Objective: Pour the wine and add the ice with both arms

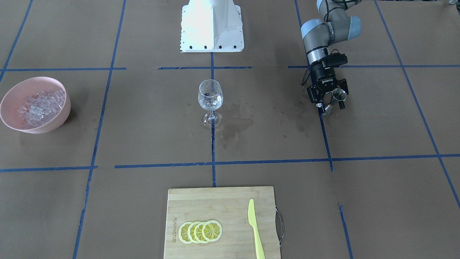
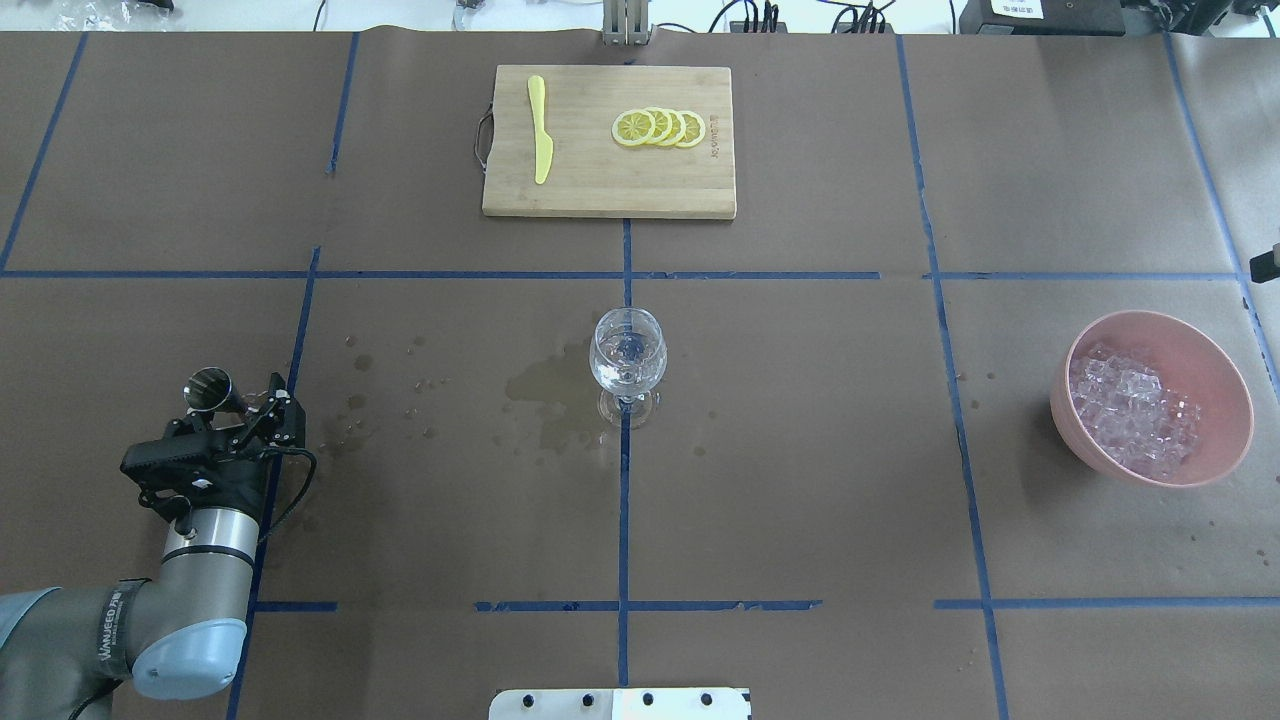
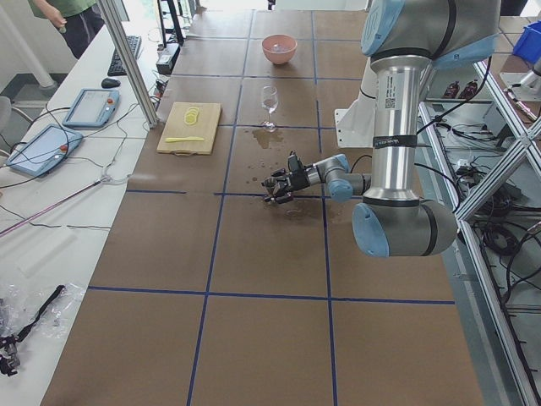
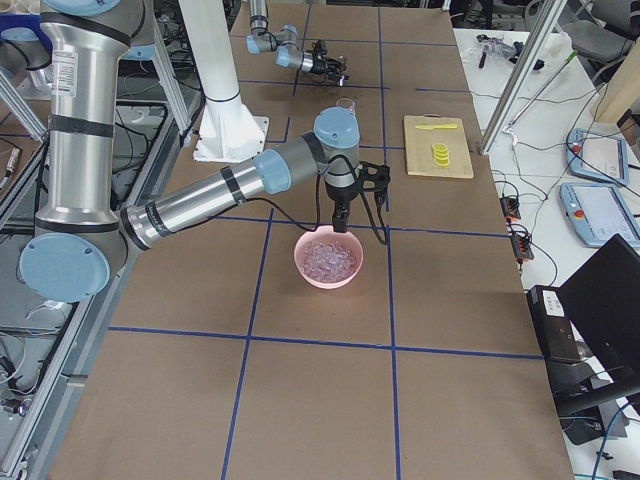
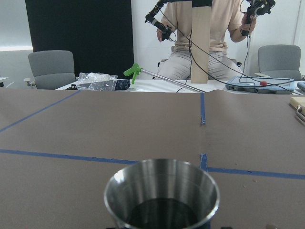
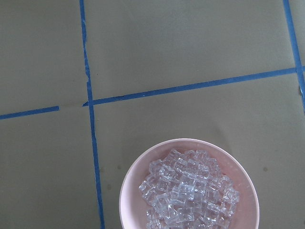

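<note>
A clear stemmed wine glass (image 1: pixel 210 97) stands at the table's middle and also shows in the overhead view (image 2: pixel 628 355). Any wine in it is too faint to make out. My left gripper (image 1: pixel 330 102) is closing on a steel jigger (image 1: pixel 337 96) just above the table, well away from the glass on my left side (image 2: pixel 207 385). The jigger's rim shows in the lower middle of the left wrist view (image 5: pixel 162 195). Ice cubes (image 6: pixel 188 193) fill a pink bowl (image 2: pixel 1215 370). My right gripper (image 4: pixel 341 228) hangs above the bowl, and it is open.
Wet stains (image 2: pixel 545 390) mark the paper next to the glass. A bamboo cutting board (image 2: pixel 600 190) with lemon slices (image 2: pixel 658 127) and a yellow knife (image 2: pixel 540 140) lies at the far edge. The white pedestal base (image 1: pixel 212 27) stands at my side.
</note>
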Controlling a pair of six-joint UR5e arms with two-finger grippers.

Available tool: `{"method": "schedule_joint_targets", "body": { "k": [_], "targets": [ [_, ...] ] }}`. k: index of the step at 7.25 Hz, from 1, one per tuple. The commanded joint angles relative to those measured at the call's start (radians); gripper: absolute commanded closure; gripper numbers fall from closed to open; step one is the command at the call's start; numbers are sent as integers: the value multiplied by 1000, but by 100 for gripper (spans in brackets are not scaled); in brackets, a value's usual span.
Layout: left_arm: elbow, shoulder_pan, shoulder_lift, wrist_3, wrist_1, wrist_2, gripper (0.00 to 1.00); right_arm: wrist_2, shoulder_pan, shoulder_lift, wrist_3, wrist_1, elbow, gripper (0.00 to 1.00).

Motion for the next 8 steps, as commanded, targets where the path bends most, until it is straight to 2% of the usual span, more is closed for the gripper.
{"method": "schedule_joint_targets", "body": {
  "k": [1, 6, 8],
  "targets": [
    [-1, 0, 1, 0, 0, -2, 29, -1, 0, 0, 0, -1, 1, 0],
    [-7, 0, 17, 0, 0, -2, 37, 1, 0, -5, 0, -1, 1, 0],
    [-7, 5, 17, 0, 0, -2, 46, 1, 0, -3, 0, -1, 1, 0]
  ]
}}
